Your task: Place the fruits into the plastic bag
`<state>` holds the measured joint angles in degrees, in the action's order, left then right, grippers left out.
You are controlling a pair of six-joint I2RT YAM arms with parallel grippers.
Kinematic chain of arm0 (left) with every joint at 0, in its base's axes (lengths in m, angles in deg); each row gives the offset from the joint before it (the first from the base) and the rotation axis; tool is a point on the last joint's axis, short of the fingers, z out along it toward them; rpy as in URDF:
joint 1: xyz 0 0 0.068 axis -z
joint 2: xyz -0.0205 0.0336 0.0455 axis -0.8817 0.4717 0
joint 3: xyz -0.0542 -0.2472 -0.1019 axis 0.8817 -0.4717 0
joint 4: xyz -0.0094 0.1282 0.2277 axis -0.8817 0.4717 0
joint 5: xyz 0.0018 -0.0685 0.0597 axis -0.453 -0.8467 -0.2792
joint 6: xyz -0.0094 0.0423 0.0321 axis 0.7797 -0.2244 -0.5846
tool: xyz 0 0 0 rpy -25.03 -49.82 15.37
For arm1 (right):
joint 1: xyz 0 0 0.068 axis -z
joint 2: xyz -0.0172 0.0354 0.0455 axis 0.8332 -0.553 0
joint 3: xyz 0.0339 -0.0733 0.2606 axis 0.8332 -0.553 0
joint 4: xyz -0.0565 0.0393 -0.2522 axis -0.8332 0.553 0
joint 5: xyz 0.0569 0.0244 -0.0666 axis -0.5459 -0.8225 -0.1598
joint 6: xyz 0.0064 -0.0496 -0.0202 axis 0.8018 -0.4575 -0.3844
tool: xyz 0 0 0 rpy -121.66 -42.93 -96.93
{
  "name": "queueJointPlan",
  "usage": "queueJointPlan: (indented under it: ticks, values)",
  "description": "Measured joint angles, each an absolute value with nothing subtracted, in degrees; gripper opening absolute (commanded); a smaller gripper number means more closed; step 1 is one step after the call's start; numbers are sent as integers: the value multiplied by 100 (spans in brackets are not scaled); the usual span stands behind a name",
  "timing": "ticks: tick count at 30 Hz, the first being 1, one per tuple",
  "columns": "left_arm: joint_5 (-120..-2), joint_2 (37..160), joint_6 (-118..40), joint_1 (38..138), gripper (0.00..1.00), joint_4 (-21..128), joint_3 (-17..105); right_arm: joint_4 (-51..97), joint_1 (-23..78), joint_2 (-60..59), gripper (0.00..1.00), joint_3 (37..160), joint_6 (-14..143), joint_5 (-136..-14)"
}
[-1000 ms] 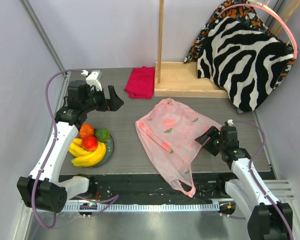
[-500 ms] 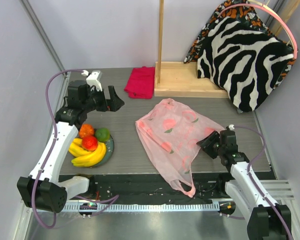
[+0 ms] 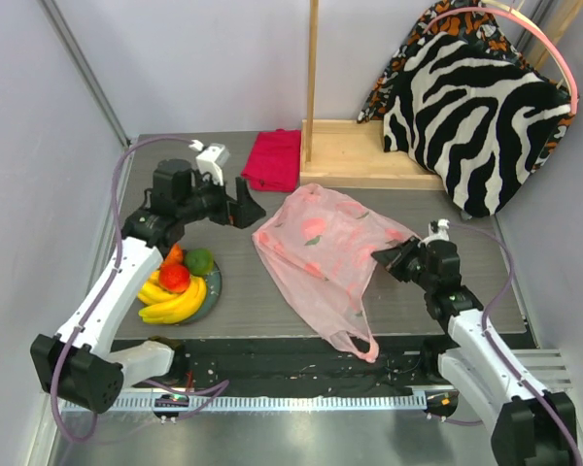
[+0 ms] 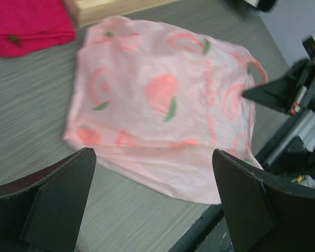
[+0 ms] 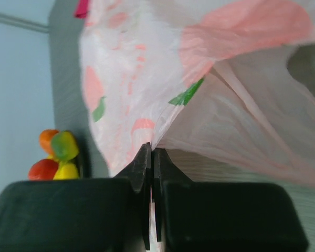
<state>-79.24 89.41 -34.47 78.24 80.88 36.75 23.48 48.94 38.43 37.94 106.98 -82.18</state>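
Right pincer, at the right of the overhead frame, is clamped together on the right-hand edge of the plastic bag — its wrist view shows the thin film pinched between the closed fingers. The bag spreads from there toward the middle of the frame and is lifted slightly at the gripped edge. One loop handle trails over the worktop's lower edge.

Left pincer hovers in the upper left with its fingers wide apart, holding nothing. The bag lies just to its right, and its wrist view looks down on the bag between the two dark fingers.

At lower left sits a round grey-blue plate carrying the bananas, the red fruit, the orange one and the green one — none of them in the bag.

The bag is translucent pale pink, crumpled, printed with darker pink fruit shapes and small green leaves.
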Motion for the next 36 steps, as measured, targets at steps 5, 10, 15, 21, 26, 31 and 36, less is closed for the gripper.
queueJointPlan:
  ticks: [5, 10, 15, 21, 26, 31, 36]
  values:
    - [-7902, 9125, -3554, 8864, 98, 8009, 3745, 2099, 3537, 3545, 1, 4784, 10715, -7619]
    - [-7618, 9542, -3622, 9837, 97, 7966, 3972, 1660, 2330, 2848, 1, 5389, 10720, -6874]
    - [-7030, 9737, -3731, 10569, 95, 7957, 4027, 1413, 1860, 2313, 1, 5505, 10816, -6316]
    - [-6379, 9752, -3770, 10921, 92, 7898, 4001, 1314, 1574, 1841, 1, 5857, 10916, -5905]
    - [-5859, 9999, -3823, 11113, 87, 7913, 4001, 1190, 1467, 1696, 1, 6005, 11067, -5702]
    - [-5500, 10443, -3853, 11227, 78, 8060, 4003, 1107, 1401, 1659, 1, 6016, 11168, -5602]
    - [-5242, 10714, -3864, 11275, 39, 8272, 4020, 1061, 1377, 1637, 1, 6071, 11192, -5577]
